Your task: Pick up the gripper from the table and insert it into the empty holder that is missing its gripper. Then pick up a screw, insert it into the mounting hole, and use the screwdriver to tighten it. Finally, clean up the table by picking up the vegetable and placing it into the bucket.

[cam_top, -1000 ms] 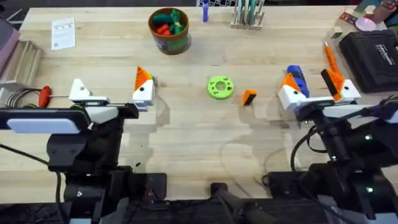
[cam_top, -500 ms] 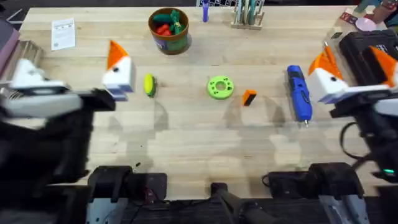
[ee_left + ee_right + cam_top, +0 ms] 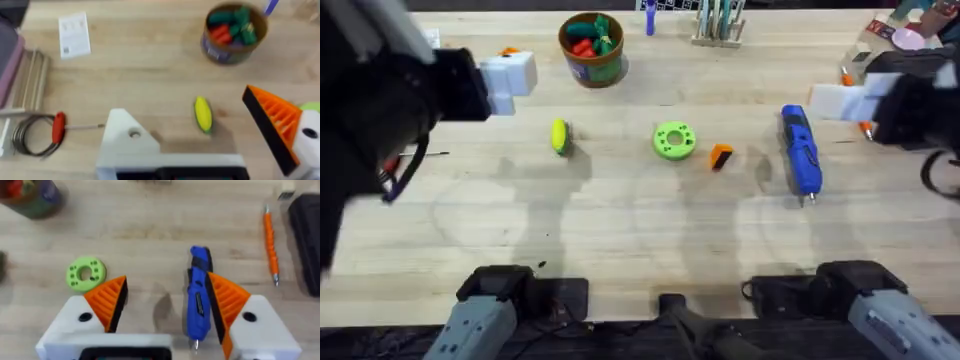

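A pale wooden table [image 3: 620, 220] carries everything, with the green disc [image 3: 674, 140] as its centre mark. Just right of the disc lies the gripper [image 3: 720, 156]; further right, the screwdriver [image 3: 801, 150]. Left of the disc sits the vegetable [image 3: 560, 136], and beyond it the bucket [image 3: 592, 46] (holding red and green toys).

The left wrist view adds a red-handled tool [image 3: 58, 127] and the bare holder [image 3: 125, 145], with the left gripper [image 3: 200, 145] spread wide. The right gripper [image 3: 165, 307] is likewise apart, empty.
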`<action>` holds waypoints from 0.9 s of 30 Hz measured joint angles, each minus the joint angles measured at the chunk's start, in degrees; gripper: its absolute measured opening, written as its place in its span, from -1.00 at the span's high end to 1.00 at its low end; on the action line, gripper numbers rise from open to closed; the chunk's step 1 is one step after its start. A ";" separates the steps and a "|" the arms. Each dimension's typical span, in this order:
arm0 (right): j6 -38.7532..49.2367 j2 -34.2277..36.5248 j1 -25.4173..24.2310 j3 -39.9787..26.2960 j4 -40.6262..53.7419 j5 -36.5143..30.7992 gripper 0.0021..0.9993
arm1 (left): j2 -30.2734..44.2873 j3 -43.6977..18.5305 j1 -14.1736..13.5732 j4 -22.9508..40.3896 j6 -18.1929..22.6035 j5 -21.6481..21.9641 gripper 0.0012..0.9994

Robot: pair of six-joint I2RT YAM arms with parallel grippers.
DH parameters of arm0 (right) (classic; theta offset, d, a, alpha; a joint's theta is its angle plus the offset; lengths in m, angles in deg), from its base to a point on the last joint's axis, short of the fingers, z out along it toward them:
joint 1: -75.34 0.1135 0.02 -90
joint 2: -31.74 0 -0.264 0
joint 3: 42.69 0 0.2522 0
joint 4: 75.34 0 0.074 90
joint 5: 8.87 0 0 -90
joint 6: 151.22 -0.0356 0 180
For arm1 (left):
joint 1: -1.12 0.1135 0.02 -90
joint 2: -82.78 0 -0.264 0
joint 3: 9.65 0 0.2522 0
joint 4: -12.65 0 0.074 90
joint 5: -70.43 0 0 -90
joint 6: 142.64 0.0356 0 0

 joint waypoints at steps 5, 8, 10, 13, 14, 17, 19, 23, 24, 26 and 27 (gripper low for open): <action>0.02 11.37 0.00 -6.31 6.23 -0.01 -0.85 | 10.04 -5.58 0.00 6.24 0.05 -0.04 -0.97; 0.02 15.66 0.00 -7.45 7.04 -0.01 -0.85 | 14.98 -8.38 0.00 9.01 0.05 -0.31 -0.97; 0.01 17.35 0.00 -7.45 7.19 0.00 -0.85 | 17.49 -9.49 0.00 9.50 0.05 -0.46 -0.97; 0.00 18.77 0.00 -7.45 7.29 0.00 -0.85 | 20.11 -9.93 0.00 9.60 0.05 -0.48 -0.97; 0.02 18.98 0.00 -7.45 7.31 -0.01 -0.85 | 20.65 -9.93 0.00 9.74 0.05 -0.48 -0.97; 0.02 19.07 0.00 -7.47 7.31 0.01 -0.85 | 21.68 -9.93 0.00 9.81 0.03 -0.99 -0.97; 0.00 19.07 0.00 -7.47 7.31 0.01 -0.85 | 22.15 -9.96 0.00 10.09 0.03 -2.04 -0.97; 0.01 19.07 0.00 -7.47 7.31 0.00 -0.85 | 24.47 -10.20 -0.40 15.24 -1.13 -3.41 -0.97; 0.00 19.07 0.00 -7.47 7.31 -0.01 -0.85 | 25.66 -10.20 -0.67 16.48 -1.92 -3.54 -0.97; 0.00 19.07 0.00 -7.47 7.31 0.00 -0.85 | 28.48 -10.20 -1.30 18.01 -3.53 -3.77 -0.97; 0.01 19.07 0.00 -7.47 7.31 0.01 -0.85 | 30.06 -10.20 -1.53 18.14 -4.44 -3.94 -0.97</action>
